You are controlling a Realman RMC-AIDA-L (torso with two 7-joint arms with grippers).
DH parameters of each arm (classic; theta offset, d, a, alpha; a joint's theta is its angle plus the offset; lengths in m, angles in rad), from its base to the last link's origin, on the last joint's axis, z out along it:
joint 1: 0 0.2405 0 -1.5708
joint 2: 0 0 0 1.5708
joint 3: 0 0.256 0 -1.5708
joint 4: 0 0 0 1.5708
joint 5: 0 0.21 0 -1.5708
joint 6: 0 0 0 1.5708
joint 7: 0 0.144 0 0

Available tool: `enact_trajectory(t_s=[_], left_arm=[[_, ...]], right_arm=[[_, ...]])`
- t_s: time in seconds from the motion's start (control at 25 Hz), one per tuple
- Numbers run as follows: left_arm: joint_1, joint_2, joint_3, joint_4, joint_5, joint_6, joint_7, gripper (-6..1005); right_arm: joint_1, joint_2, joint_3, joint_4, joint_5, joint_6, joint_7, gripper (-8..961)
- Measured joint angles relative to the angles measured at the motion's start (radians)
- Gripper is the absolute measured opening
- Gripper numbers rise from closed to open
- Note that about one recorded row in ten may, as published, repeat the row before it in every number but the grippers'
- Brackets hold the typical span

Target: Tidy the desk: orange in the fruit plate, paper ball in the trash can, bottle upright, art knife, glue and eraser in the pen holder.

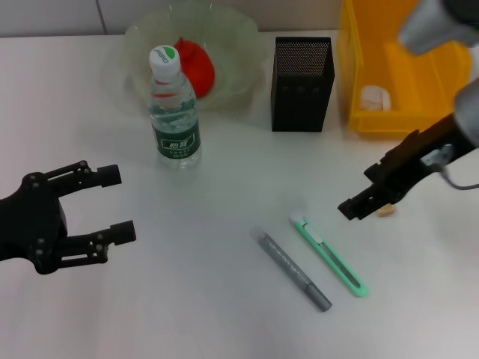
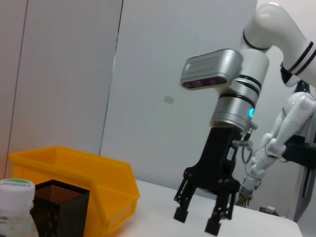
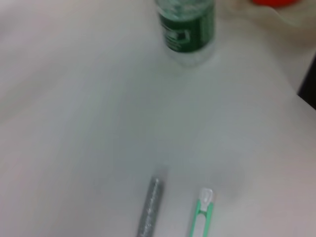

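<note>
Step in hand: I am judging the art knife pickup is under way; orange [image 1: 196, 63] is already sitting in the fruit plate [image 1: 239, 37], bottle [image 1: 174, 112] is standing upright on the table [image 1: 187, 299], and a pale ball, likely the paper ball [image 1: 374, 97], is lying in the yellow bin [image 1: 359, 75].
Right gripper [image 1: 359, 203]: hanging low, just beside the eraser; jaws are showing parted in the left wrist view, holding nothing.
Left gripper [image 1: 116, 203]: idling at the table's left, jaws spread wide, empty.
Remaining items: art knife [image 1: 329, 256] and grey glue stick [image 1: 292, 269] are lying near each other, apart from the pen holder [image 1: 301, 73].
Next move: I am expecting to settle the right jaws around the art knife, close, then carry it to the pen holder.
</note>
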Motion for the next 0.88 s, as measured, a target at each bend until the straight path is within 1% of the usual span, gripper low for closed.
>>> enact_trajectory(t_s=[0.04, 0.08, 0.12, 0.24, 0.28, 0.32, 0.36, 0.4, 0.48, 0.6, 0.88], left_arm=[[-0.003, 0.000, 0.000, -0.003, 0.004, 0.000, 0.003, 834], [-0.007, -0.001, 0.005, -0.007, 0.009, -0.002, 0.008, 834], [-0.007, -0.001, 0.005, -0.007, 0.009, -0.002, 0.008, 834], [-0.009, -0.001, 0.006, -0.010, 0.010, -0.002, 0.022, 834], [-0.009, -0.001, 0.004, -0.012, 0.010, -0.002, 0.027, 834], [-0.009, -0.001, 0.003, -0.015, 0.010, -0.002, 0.030, 834], [-0.009, 0.000, 0.003, -0.018, 0.010, -0.002, 0.035, 833], [-0.009, 0.000, 0.006, -0.023, 0.012, -0.002, 0.040, 833], [-0.009, -0.001, 0.004, -0.023, 0.022, -0.003, 0.040, 833], [-0.009, -0.004, 0.003, -0.024, 0.035, -0.006, 0.041, 833], [-0.010, -0.006, -0.001, -0.035, 0.035, -0.006, 0.040, 832]], right_arm=[[0.011, 0.000, -0.045, 0.002, -0.023, 0.012, 0.042, 776], [0.031, 0.000, -0.137, 0.006, -0.061, 0.029, 0.117, 776], [0.031, 0.000, -0.137, 0.006, -0.061, 0.029, 0.117, 776], [0.057, 0.002, -0.262, 0.021, -0.102, 0.061, 0.224, 776], [0.076, 0.003, -0.332, 0.041, -0.116, 0.089, 0.277, 776], [0.076, 0.003, -0.332, 0.041, -0.116, 0.089, 0.277, 776], [0.084, 0.003, -0.361, 0.054, -0.119, 0.104, 0.300, 775], [0.100, 0.004, -0.411, 0.082, -0.119, 0.131, 0.333, 775], [0.107, 0.005, -0.429, 0.094, -0.119, 0.142, 0.344, 775], [0.120, 0.008, -0.475, 0.145, -0.111, 0.209, 0.363, 775], [0.134, 0.009, -0.493, 0.230, -0.097, 0.290, 0.366, 775]])
